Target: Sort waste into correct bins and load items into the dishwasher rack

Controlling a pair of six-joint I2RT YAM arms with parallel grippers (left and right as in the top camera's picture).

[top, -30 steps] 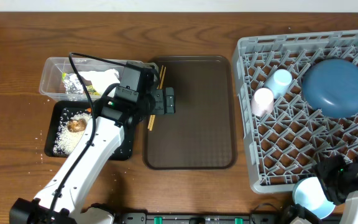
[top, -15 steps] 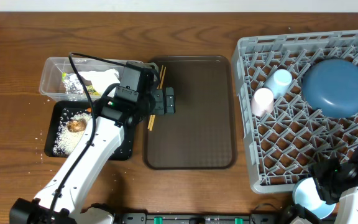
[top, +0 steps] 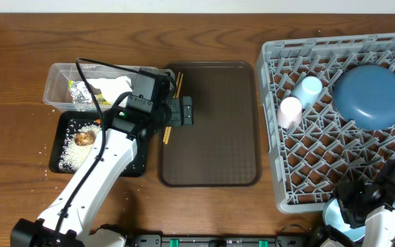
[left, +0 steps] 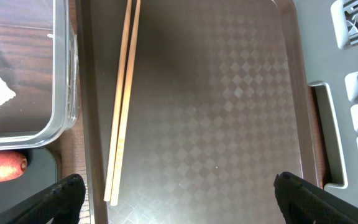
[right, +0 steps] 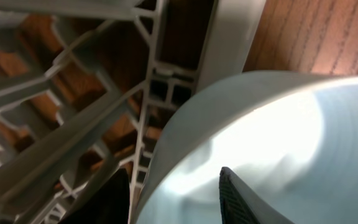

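Light blue bowl [right: 272,137], one, resting just off the rack's [top: 270,103] front edge, right gripper [right: 169,202] closing across its rim and lowered since; two cups [top: 310,88], one plate [top: 369,96] racked; two chopsticks [left: 122,99] beneath the wide-open, empty left gripper [left: 185,199].

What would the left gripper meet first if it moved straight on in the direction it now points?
Most likely the bare brown serving tray. The left gripper has open jaws, and the wooden chopsticks lie off to one side. Depth is unclear.
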